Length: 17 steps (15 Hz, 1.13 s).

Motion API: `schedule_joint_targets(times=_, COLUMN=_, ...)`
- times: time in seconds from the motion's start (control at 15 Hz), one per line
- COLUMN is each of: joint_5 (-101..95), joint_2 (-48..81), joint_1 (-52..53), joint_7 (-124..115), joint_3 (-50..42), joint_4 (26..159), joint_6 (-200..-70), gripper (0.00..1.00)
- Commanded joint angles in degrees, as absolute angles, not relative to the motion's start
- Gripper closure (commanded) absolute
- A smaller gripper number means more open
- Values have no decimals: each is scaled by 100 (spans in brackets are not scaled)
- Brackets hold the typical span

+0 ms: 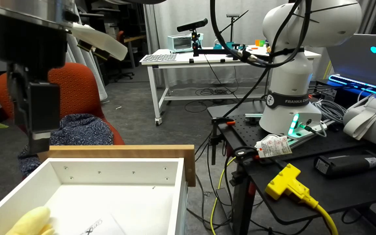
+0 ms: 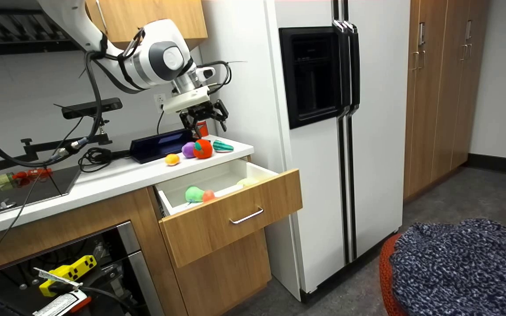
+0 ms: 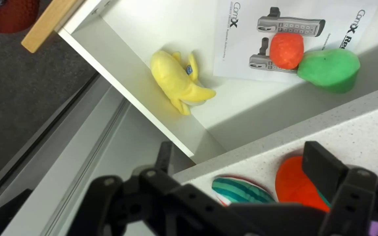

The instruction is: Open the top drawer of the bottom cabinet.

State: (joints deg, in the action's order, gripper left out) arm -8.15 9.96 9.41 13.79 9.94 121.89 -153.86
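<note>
Open drawer (image 1: 116,173), yellow object (image 1: 33,222) inside, perhaps plush

You have bright light in both exterior views. In your wrist view, a diagonal shadow crosses the top drawer (image 3: 136,28) alongside the countertop (image 3: 356,137); the foreground gripper (image 3: 241,150) looks slightly soft.

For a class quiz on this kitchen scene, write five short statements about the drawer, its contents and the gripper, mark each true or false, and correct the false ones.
1. A yellow plush animal lies inside the wide, shallow, wood-fronted drawer. True.
2. That drawer is pushed fully shut. False: it stands open.
3. A rounded, soft-looking red-orange toy lies on a white printed paper sheet. True.
4. The black two-fingered gripper hangs above the white speckled countertop. True.
5. The gripper is clamped on the yellow animal. False: it is open, holding nothing.
</note>
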Motion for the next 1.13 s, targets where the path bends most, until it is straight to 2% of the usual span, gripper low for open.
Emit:
schedule_joint_targets(times=0.0, joint_5=-625, joint_2=910, joint_1=836, joint_7=1688, joint_3=1063, joint_4=12294, joint_6=-15544, gripper=0)
schedule_joint_targets(times=1.07, joint_5=-821, joint_2=996, joint_1=917, joint_7=1453, joint_3=1004, joint_4=12178, joint_6=-15367, gripper=0)
